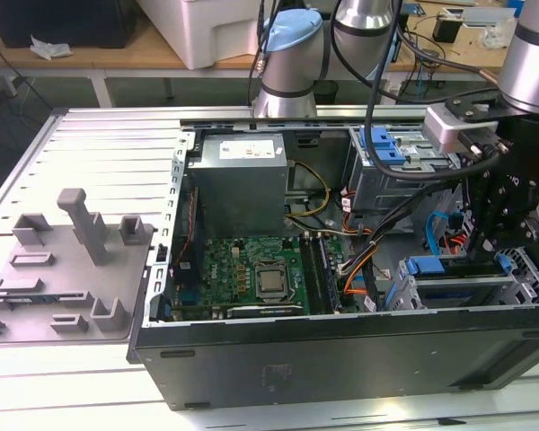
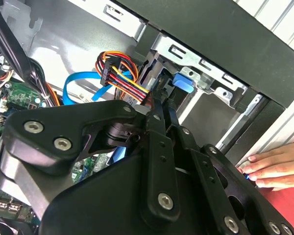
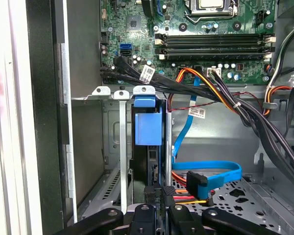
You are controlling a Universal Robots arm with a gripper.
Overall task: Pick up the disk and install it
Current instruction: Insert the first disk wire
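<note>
one disk [image 3: 149,142] sits edge-up in its bay; our gripper [image 3: 155,196] is at one end of it, whether touching is unclear. we judge it stiff, dense, shock-fragile, best held by its rails.

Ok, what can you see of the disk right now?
In the first wrist view the disk stands on edge in a slot of the metal drive cage. It is seen edge-on: a thin dark body with a blue plastic rail frame and tab at the end toward the motherboard. The gripper is at its opposite end; whether it touches is unclear.
</note>
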